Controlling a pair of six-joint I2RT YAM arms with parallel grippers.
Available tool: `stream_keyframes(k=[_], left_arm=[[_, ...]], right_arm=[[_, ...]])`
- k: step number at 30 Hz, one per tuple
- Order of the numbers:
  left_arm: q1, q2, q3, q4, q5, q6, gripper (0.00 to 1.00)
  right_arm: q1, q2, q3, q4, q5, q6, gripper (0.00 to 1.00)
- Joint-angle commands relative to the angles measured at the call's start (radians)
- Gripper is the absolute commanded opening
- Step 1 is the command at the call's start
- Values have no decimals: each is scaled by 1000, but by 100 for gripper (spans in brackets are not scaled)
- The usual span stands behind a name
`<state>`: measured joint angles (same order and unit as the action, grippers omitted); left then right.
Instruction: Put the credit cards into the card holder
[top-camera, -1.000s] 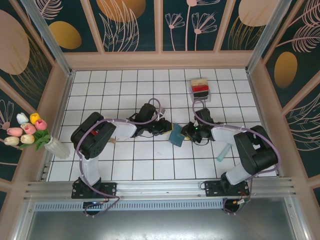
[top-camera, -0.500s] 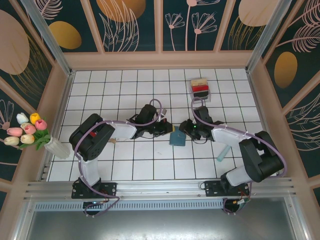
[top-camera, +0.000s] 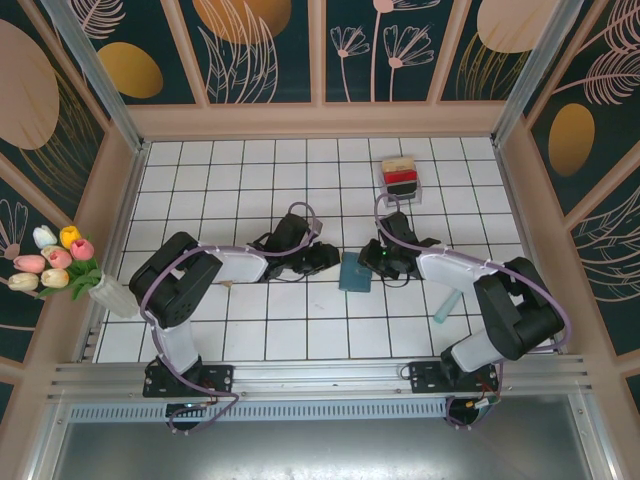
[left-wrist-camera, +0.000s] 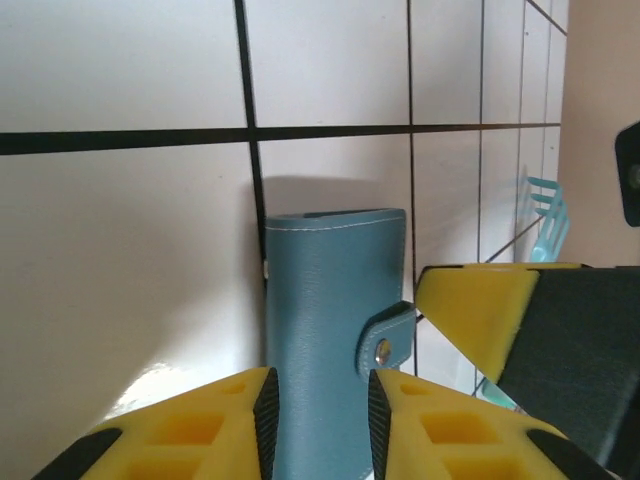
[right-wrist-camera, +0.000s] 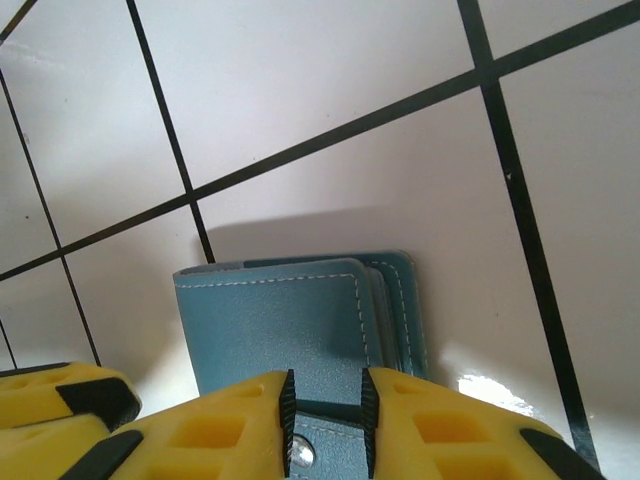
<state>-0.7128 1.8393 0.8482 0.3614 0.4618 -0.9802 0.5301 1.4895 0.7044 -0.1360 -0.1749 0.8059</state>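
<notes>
Judged light and floppy, the card holder (right-wrist-camera: 280, 330) is best taken by its snap tab (right-wrist-camera: 322, 450), now between the closing jaws of the right gripper (right-wrist-camera: 327, 400); those of the left gripper (left-wrist-camera: 320, 400) are slightly parted.

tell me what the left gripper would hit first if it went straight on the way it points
Most likely the card holder, lying right ahead of the left gripper, though depth is hard to judge.

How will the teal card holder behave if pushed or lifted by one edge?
The card holder lies flat on the glossy tiled table, so a push probably slides it; rolling or tipping seems unlikely. Its stitched cover looks soft, layers loose at one edge: likely flexes and gapes if lifted there. The snap tab looks floppy, probably a poor handle.
</notes>
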Motion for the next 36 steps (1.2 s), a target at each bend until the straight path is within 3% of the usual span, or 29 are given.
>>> stream_keyframes(k=[1, 9, 27, 32, 36], left_arm=[[-1, 33, 42, -34, 0, 16, 38], [-2, 82, 86, -38, 66, 31, 50], [-9, 152, 151, -40, 165, 24, 52], [-13, 152, 157, 20, 207, -5, 43], [-13, 123, 138, 21, 185, -5, 22]], right_arm=[[-5, 22, -10, -25, -7, -12, 27], [-13, 77, -79, -14, 11, 25, 20], [-34, 106, -125, 50, -20, 26, 18], [-37, 104, -129, 66, -36, 27, 18], [-39, 91, -125, 63, -36, 28, 19]])
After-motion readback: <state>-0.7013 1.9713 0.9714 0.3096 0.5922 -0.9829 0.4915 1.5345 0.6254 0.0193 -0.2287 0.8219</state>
